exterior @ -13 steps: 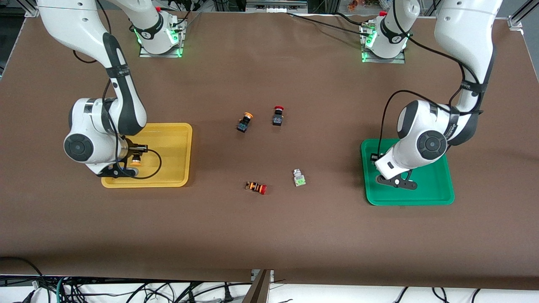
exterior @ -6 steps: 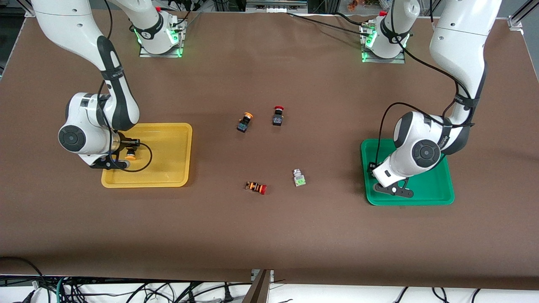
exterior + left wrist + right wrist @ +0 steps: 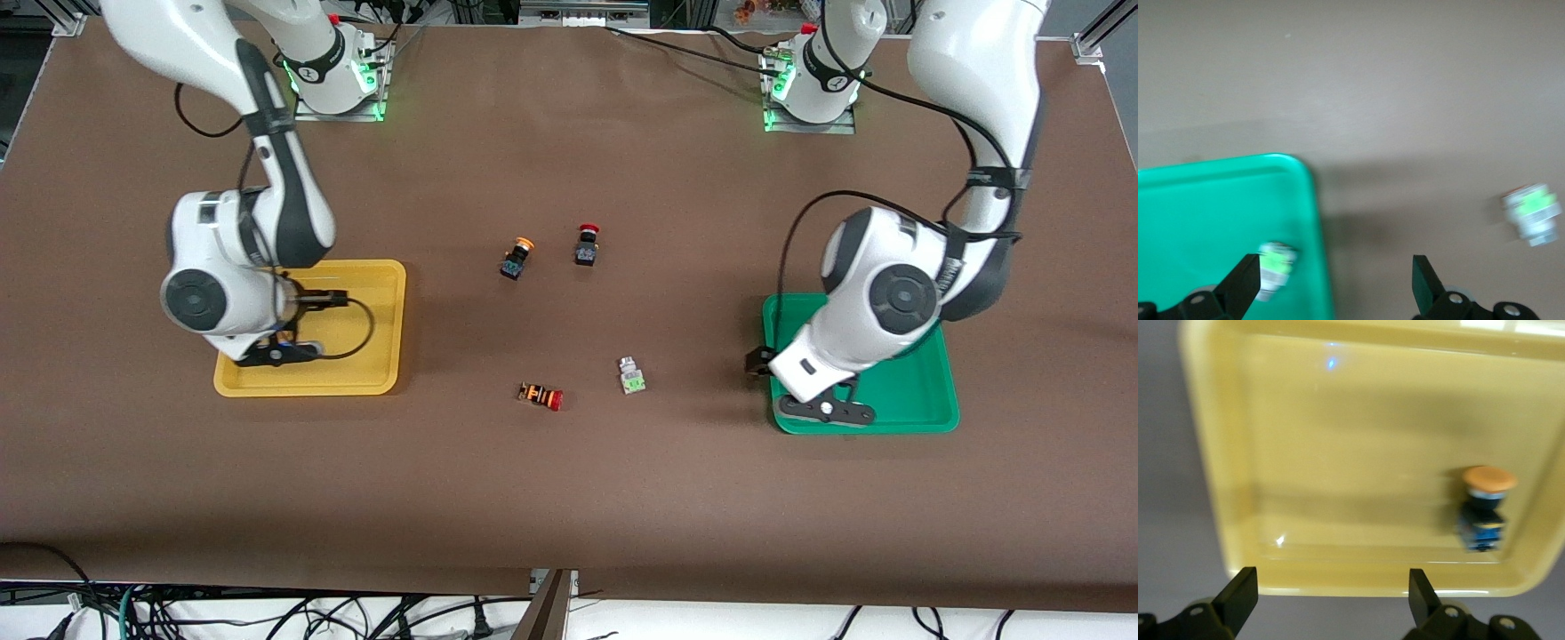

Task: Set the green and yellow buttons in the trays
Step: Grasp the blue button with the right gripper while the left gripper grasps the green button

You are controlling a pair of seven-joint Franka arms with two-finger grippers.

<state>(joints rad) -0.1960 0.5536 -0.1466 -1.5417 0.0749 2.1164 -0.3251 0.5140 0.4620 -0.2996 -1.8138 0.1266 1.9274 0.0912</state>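
Observation:
My left gripper (image 3: 1335, 287) is open and empty, astride the rim of the green tray (image 3: 1205, 207) on the side toward the table's middle; it also shows in the front view (image 3: 763, 363). A green button (image 3: 1275, 267) lies in that tray by the rim. A second green button (image 3: 632, 377) lies on the table, also in the left wrist view (image 3: 1533, 213). My right gripper (image 3: 1331, 593) is open and empty over the rim of the yellow tray (image 3: 1338, 453), which holds a yellow button (image 3: 1486, 507). Another yellow button (image 3: 517, 256) lies mid-table.
A black switch with a red cap (image 3: 587, 244) stands beside the mid-table yellow button. An orange-striped switch with a red cap (image 3: 541, 395) lies beside the loose green button, toward the right arm's end. The yellow tray (image 3: 356, 373) and green tray (image 3: 925, 391) sit at the table's two ends.
Both grippers have moved toward the table's middle, over their trays' rims. The right gripper has drawn away from the yellow button, which stays in the yellow tray.

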